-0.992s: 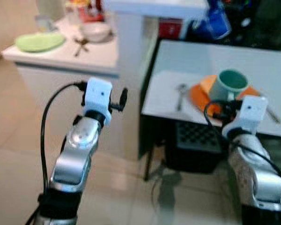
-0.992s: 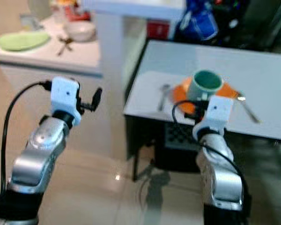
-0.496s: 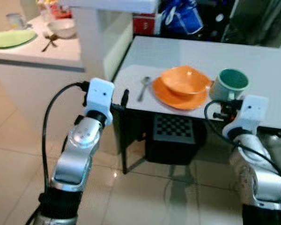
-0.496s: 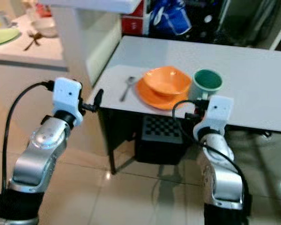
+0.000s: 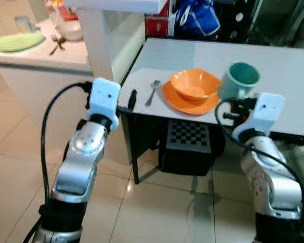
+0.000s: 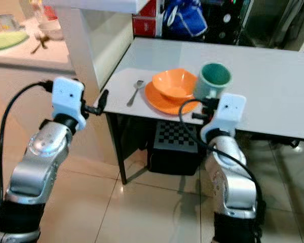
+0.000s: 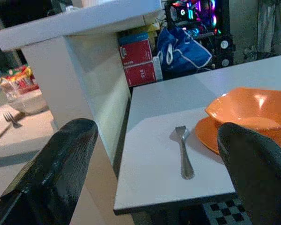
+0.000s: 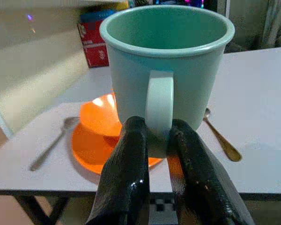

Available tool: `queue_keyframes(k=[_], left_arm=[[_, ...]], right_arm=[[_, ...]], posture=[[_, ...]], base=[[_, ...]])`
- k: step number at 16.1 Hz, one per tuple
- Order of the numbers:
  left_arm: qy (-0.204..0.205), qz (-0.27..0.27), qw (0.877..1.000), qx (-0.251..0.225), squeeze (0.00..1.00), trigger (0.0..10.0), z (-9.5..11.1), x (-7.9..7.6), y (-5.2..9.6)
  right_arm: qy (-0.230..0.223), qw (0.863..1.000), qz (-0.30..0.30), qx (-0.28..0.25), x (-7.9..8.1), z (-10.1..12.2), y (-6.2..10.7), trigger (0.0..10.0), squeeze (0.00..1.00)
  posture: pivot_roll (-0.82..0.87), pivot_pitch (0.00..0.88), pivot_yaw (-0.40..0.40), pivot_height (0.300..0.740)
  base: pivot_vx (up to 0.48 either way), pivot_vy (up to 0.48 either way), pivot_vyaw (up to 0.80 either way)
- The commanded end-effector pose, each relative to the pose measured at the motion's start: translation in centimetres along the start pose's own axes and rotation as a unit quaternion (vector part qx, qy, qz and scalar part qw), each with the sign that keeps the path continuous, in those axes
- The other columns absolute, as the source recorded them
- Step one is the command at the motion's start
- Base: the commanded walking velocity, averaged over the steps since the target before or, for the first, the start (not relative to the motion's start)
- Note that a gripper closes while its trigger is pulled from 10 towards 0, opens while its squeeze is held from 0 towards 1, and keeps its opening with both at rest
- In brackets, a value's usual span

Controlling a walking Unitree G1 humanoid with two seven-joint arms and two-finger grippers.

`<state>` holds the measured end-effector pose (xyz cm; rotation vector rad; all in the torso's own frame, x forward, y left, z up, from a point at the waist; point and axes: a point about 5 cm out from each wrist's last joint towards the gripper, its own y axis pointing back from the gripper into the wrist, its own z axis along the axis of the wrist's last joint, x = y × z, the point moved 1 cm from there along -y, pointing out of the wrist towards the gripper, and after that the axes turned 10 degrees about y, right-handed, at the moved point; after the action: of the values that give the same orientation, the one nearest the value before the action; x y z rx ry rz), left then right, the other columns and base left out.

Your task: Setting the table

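My right gripper (image 8: 155, 154) is clenched on the mug (image 8: 167, 70) handle, holding it upright above the table (image 5: 289, 76) edge, just beside the bowl (image 5: 194, 83) on its plate (image 5: 180, 101). Left gripper (image 7: 154, 154) gapes near the fork (image 7: 183, 154); a spoon (image 8: 220, 136), I think, lies behind the mug.

— What sort of place is this?
— A home dining corner: tiled floor (image 5: 157, 202), a white desk (image 5: 273, 66) laid with an orange bowl (image 5: 193, 84), plate (image 5: 178, 100) and spoon (image 5: 152, 92).
— And beside it?
— A kitchen counter (image 5: 45, 58) bearing a green plate (image 5: 17, 41) and forks (image 5: 55, 44).
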<state>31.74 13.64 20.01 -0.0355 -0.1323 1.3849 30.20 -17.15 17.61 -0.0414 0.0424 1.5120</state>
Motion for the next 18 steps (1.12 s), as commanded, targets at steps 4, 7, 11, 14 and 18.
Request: queue_keyframes(k=[4,7,11,14,18], left_arm=[[0.000,-0.013,1.000,-0.017,0.00,10.0,0.97,-0.24,-0.17],[-0.004,-0.016,1.000,-0.015,0.00,10.0,0.85,-0.28,-0.17],[-0.004,-0.015,1.000,-0.014,0.00,10.0,0.85,-0.04,-0.11],[-0.004,-0.018,1.000,-0.012,0.00,10.0,0.78,-0.08,-0.09],[-0.005,-0.016,1.000,-0.014,0.00,10.0,0.91,0.04,-0.08]], right_arm=[[-0.003,1.000,-0.005,-0.015,-0.32,1.00,-0.14,10.0,0.00],[-0.001,1.000,-0.009,-0.015,-0.54,1.08,-0.21,10.0,0.00],[0.002,1.000,-0.008,-0.015,-0.53,1.11,-0.23,10.0,0.00],[0.004,1.000,-0.009,-0.015,-0.57,1.09,-0.29,10.0,0.00],[-0.002,1.000,0.011,-0.021,-0.11,1.34,-0.40,10.0,0.00]], posture=[[-0.01,0.000,0.021,0.740],[-0.02,0.000,0.021,0.740],[-0.02,0.000,0.020,0.740],[-0.02,0.000,0.019,0.740],[-0.01,0.000,0.015,0.740]], base=[[0.359,0.000,-0.62],[0.359,0.000,-0.36],[0.360,0.000,0.00],[0.359,0.000,0.00],[0.357,0.000,0.00]])
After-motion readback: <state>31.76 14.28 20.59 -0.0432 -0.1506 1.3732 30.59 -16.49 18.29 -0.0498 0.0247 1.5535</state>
